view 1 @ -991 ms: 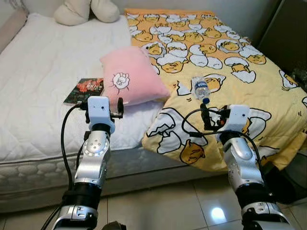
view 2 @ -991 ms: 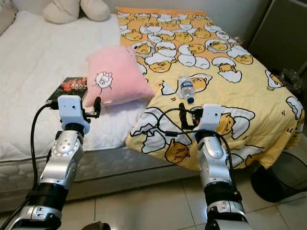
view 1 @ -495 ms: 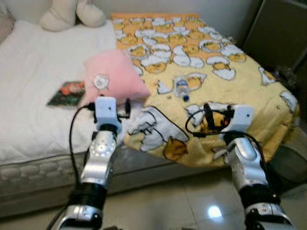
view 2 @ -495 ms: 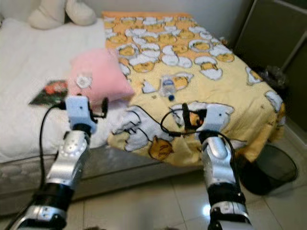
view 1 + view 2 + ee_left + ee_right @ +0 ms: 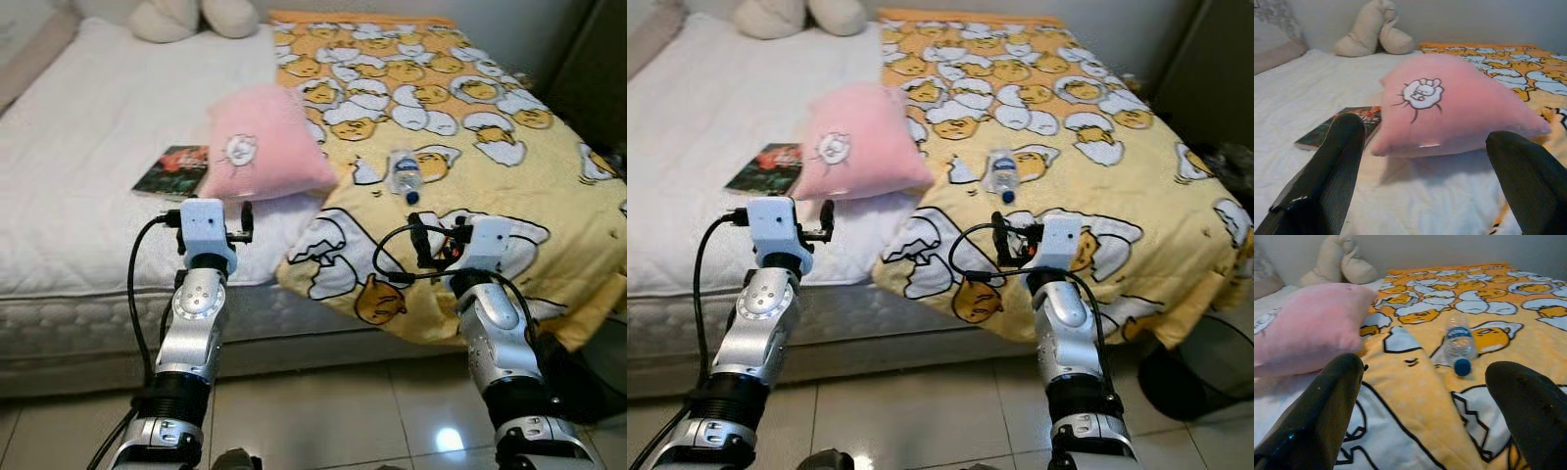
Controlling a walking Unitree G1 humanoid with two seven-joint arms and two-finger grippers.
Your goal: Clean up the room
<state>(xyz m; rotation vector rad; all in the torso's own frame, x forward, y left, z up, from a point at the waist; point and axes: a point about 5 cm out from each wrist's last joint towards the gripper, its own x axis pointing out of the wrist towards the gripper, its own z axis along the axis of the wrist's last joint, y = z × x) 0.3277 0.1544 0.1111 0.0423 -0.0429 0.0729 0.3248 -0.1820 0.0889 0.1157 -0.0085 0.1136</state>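
Observation:
A pink pillow [image 5: 263, 142] with a white drawing lies in the middle of the bed, mostly on the white mattress [image 5: 88, 127], with only its right edge on the yellow egg-print blanket [image 5: 470, 127]. Against its left side lies a dark book [image 5: 174, 168]. A clear water bottle [image 5: 404, 174] with a blue cap rests on the blanket. My left gripper [image 5: 1425, 196] is open and empty, held in front of the pillow [image 5: 1449, 103] and short of the bed edge. My right gripper [image 5: 1425, 426] is open and empty too, facing the bottle [image 5: 1459, 345] from a distance.
A cream plush toy [image 5: 191, 15] sits at the head of the bed. A dark round bin [image 5: 1205, 362] stands on the tiled floor at the right, beside the hanging blanket. A dark cabinet [image 5: 1215, 69] stands beyond the bed's right side.
The whole picture shifted and blurred half a second ago, so the camera moved. Both arms keep the same raised pose. Pillow, book and bottle stay where they lay.

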